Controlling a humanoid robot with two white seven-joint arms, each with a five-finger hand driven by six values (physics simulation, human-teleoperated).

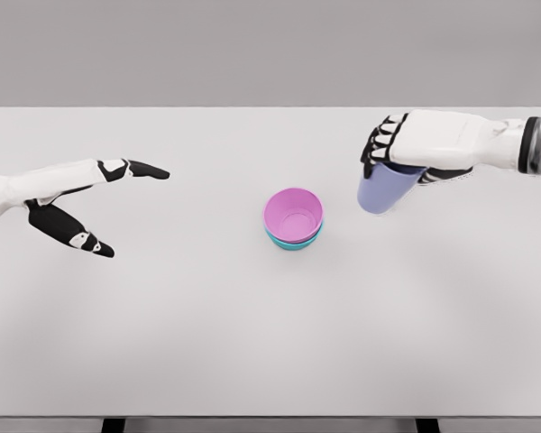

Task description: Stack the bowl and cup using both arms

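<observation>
A pink bowl point(294, 214) sits nested in a teal bowl point(291, 242) at the middle of the white table point(252, 343). To its right, my right hand point(389, 152) is curled around a lavender cup point(384, 190), which hangs tilted above the table, apart from the bowls. My left hand point(117, 206) hovers at the left side, fingers and thumb spread wide with nothing between them.
The table's far edge runs across the top and its front edge along the bottom, with two dark legs showing below it.
</observation>
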